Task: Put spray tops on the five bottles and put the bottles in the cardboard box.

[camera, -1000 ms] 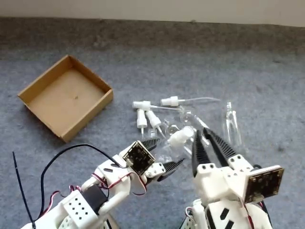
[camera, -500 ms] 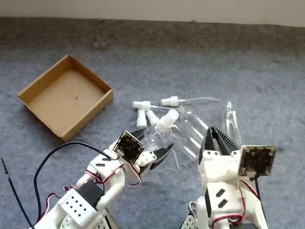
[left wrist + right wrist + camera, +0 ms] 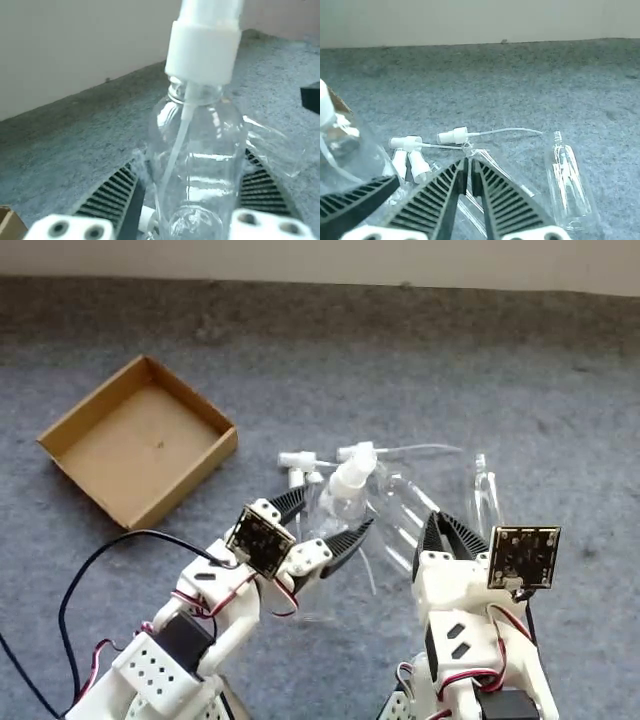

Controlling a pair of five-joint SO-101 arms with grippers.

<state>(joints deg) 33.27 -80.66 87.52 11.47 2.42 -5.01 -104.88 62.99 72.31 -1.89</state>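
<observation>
- The box (image 3: 130, 445) sits on the grey counter (image 3: 400, 360). It is open at the top.
- The left gripper (image 3: 320, 540) is to the right of the box, near its lower corner.
- The left gripper is wide and holds a clear bottle (image 3: 340, 508) between its two black fingers (image 3: 350, 540). The bottle stands nearly upright and leans a little away from the box.
- A white top (image 3: 355, 468) sits on the neck of that bottle. In the left wrist view the top (image 3: 205, 45) is on the bottle (image 3: 200, 150), and its thin tube runs down inside the glass.
- The bottle is outside the box, near its right side.
- The right gripper (image 3: 450, 530) is farther right of the box than the left gripper. It is narrow, almost shut, with nothing in it. The right wrist view shows only a thin slit at the right gripper (image 3: 469, 175).
- Loose tops (image 3: 452, 135) lie on the counter to the right of the box, behind the held bottle. One has a long thin tube.
- Loose bottles (image 3: 405, 512) lie on their sides farther right of the box. One loose bottle (image 3: 567, 180) lies apart, farthest from the box.
</observation>
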